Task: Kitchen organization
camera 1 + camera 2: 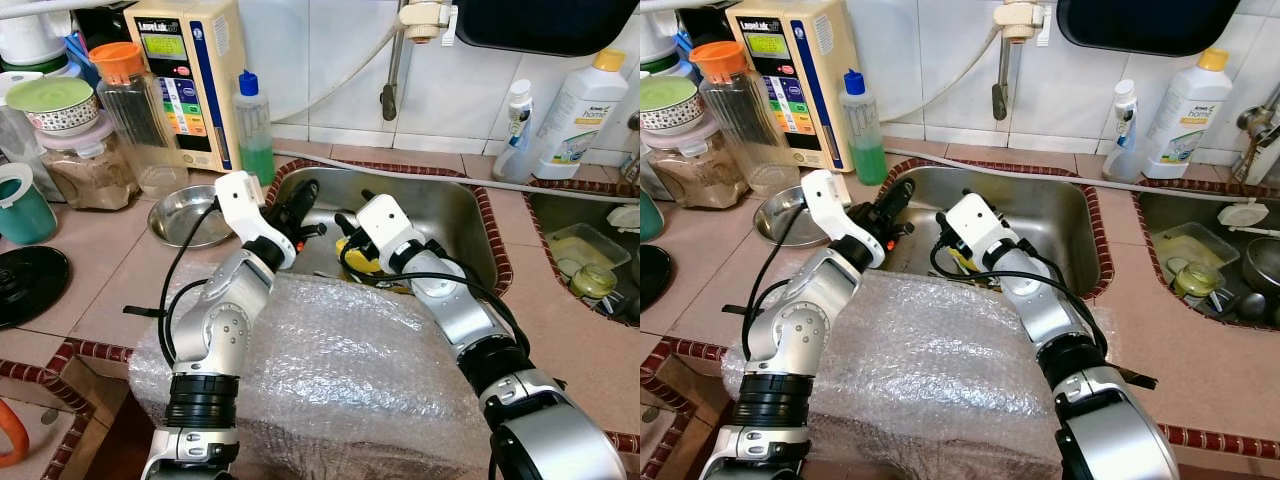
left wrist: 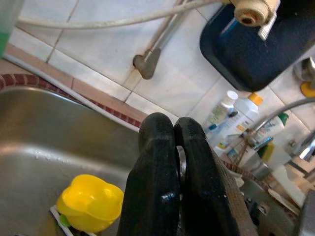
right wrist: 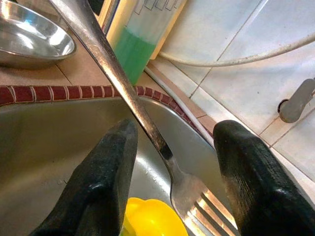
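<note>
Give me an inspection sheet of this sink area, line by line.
Surface: tiled countertop around a steel sink; bubble wrap lies over the near edge.
Job's things: fork slanting over the sink; yellow cup on the sink bottom.
Clutter: steel bowl, green soap bottle, orange-lidded jar, white detergent bottle.
Grippers: left tool shut, over the sink; right tool open, fingers either side of the fork.
Cables: black cables along the left arm; white hose behind the sink.
Surroundings: white tiled wall.
</note>
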{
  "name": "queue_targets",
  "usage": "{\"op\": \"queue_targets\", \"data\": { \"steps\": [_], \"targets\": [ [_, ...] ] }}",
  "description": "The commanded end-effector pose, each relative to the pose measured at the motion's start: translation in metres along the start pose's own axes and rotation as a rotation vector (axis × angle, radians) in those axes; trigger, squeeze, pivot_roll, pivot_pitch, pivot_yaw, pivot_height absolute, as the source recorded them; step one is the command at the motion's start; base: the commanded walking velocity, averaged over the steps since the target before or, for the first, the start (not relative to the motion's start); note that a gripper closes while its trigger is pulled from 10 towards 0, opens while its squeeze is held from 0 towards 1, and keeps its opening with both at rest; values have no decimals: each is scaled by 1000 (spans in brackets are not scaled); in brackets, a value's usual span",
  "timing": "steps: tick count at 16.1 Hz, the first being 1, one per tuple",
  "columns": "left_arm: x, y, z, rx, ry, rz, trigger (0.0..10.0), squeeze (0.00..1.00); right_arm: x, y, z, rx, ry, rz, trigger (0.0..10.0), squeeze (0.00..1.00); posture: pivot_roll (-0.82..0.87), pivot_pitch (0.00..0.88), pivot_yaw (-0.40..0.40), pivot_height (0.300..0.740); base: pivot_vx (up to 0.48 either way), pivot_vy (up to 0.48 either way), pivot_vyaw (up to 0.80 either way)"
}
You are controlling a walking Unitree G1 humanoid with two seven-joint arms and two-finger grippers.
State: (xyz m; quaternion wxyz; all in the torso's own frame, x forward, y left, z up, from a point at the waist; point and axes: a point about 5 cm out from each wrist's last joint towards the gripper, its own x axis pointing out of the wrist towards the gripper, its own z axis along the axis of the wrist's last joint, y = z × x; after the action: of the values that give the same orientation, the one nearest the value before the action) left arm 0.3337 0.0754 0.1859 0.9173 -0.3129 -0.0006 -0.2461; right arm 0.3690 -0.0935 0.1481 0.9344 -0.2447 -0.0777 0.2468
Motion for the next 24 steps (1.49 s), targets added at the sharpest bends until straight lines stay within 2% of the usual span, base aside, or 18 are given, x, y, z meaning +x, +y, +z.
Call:
{"op": "queue_targets", "data": {
  "steps": [1,5,14,15,16,17,18,19,20,22,24],
  "targets": [
    [-1,-5,0,15,6,-17,0,0,5,-4,7,-4,-26,-17,0,0,92,0,33,740,0,0,0],
    [-2,-5,0,18,12,-13,0,0,5,-3,5,21,-36,-31,0,0,94,0,31,740,0,0,0],
    [-5,5,-1,52,28,31,196,0,-11,-12,-12,63,-21,-94,0,0,82,0,44,740,0,0,0],
    [-5,6,-2,57,33,38,2745,0,-13,-12,-15,66,-16,-97,0,0,82,0,47,740,0,0,0],
    [-5,6,-2,59,36,39,3333,0,-14,-12,-16,67,-13,-98,0,0,82,0,47,740,0,0,0],
    [-5,6,-3,64,42,35,4510,0,-14,-12,-17,69,-11,-100,0,0,82,0,50,740,0,0,0],
    [-5,5,-3,68,45,32,6353,0,-14,-12,-17,69,-11,-100,0,0,82,0,50,740,0,0,0],
    [-5,5,-4,74,50,30,9373,0,-14,-12,-17,68,-11,-101,0,0,83,0,51,740,0,0,0],
    [-5,5,-5,82,56,29,10000,0,-13,-12,-16,68,-13,-102,0,0,83,0,52,740,0,0,0],
    [-8,8,-9,112,89,37,10000,1000,-12,-13,-16,54,-6,-97,0,0,87,0,52,740,0,0,0],
    [-11,7,-12,136,114,12,10000,1000,-13,-14,-19,27,11,-81,0,0,87,0,50,740,0,0,0]
  ]
}}
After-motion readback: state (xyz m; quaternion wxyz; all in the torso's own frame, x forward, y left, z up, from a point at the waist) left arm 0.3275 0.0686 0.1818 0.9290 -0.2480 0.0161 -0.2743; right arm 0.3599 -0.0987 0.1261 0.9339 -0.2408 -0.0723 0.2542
